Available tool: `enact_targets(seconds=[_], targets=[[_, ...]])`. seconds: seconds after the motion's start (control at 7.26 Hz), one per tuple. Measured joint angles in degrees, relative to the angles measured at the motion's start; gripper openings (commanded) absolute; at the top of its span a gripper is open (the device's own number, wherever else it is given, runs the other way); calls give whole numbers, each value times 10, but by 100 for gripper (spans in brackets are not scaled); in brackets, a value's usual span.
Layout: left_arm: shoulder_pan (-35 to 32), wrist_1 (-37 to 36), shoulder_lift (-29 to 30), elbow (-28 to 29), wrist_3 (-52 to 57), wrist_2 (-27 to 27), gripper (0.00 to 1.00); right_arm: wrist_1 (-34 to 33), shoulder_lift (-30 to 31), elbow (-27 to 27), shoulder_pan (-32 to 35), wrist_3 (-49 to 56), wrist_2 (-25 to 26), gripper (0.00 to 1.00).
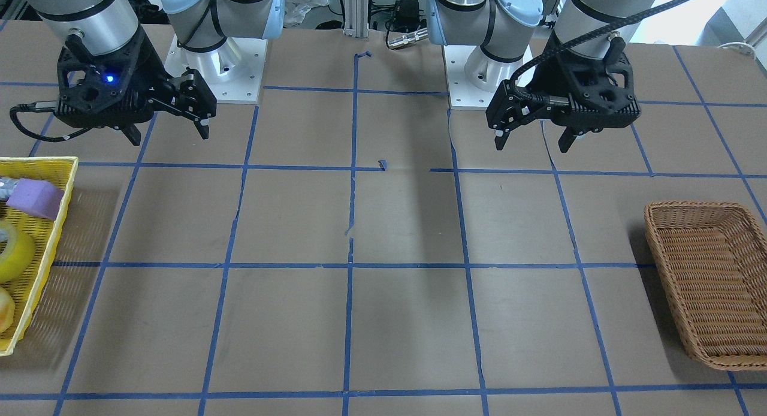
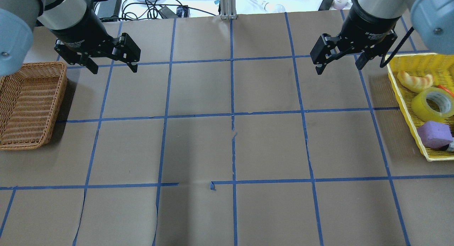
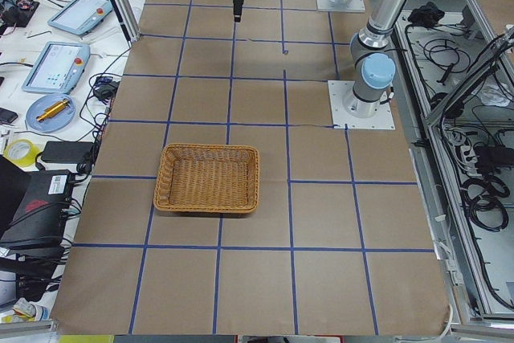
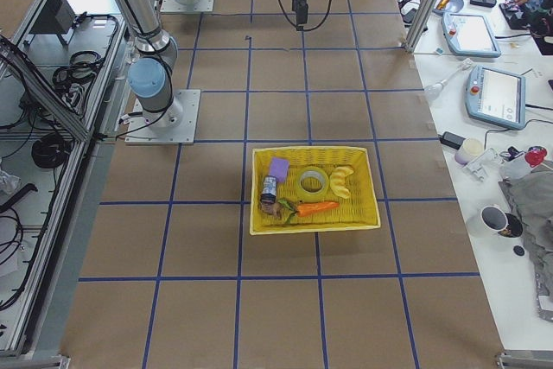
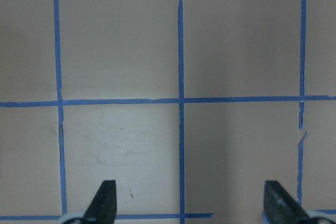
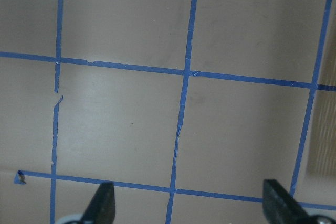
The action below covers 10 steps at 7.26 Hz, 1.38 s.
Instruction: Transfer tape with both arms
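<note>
The tape (image 2: 433, 104) lies flat in the yellow basket (image 2: 408, 107) at the table's (image 2: 198, 146) 3 o'clock edge in the overhead view, with its white core facing up. There the basket is cut off by the frame. The tape sits between a pale rounded thing (image 2: 415, 81) at its 11 o'clock and a purple block (image 2: 434, 134) at its 6 o'clock.

The right side view shows the whole basket (image 4: 315, 227). The tape (image 4: 312, 182) is at its centre, the block (image 4: 278, 168) at the tape's 10 o'clock and a carrot (image 4: 315, 208) at 6 o'clock. The front view catches only a strip of the basket (image 1: 36, 161), with half the tape (image 1: 12, 251) showing.

The right gripper (image 2: 338, 68) hangs above the table at the tape's 10 o'clock, well apart from it. Its fingers are spread wide and hold nothing. The left gripper (image 2: 114, 68) hangs above the table at 10 o'clock overhead, near the wicker basket (image 2: 21, 145). It too is spread wide and holds nothing.

The front view shows both from the other side, the right gripper (image 1: 169, 136) at 10 o'clock and the left gripper (image 1: 532, 145) at 2 o'clock.

Each wrist view shows only brown paper crossed by blue lines (image 5: 180, 40), with the two fingertips far apart at its bottom edge, for the left gripper (image 5: 190, 205) and the right gripper (image 6: 189, 205) alike. The left side view shows the whole wicker basket (image 3: 207, 206).
</note>
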State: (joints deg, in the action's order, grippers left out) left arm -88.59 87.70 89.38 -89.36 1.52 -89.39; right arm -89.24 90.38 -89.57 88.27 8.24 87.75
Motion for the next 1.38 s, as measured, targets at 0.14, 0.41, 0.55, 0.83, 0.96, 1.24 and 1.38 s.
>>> enact_targets(seconds=[0.14, 0.41, 0.55, 0.83, 0.96, 1.24, 1.38], targets=[[0, 4, -1, 0, -1, 0, 100, 2, 1, 0, 0, 0, 3, 100], [0, 5, -1, 0, -1, 1, 100, 0, -2, 0, -6, 3, 9, 100], [0, 5, -1, -1, -1, 1, 100, -4, -9, 0, -25, 3, 9, 100], [0, 5, -1, -5, -2, 3, 100, -27, -27, 0, -112, 24, 5, 100], [0, 4, -1, -6, -2, 4, 100, -48, -45, -1, -165, 44, 3, 100], [0, 1, 0, -8, -1, 4, 100, -78, -98, -1, -265, 79, 3, 100], [0, 0, 1, -8, -1, 3, 100, -108, -127, -1, -299, 94, 12, 100]])
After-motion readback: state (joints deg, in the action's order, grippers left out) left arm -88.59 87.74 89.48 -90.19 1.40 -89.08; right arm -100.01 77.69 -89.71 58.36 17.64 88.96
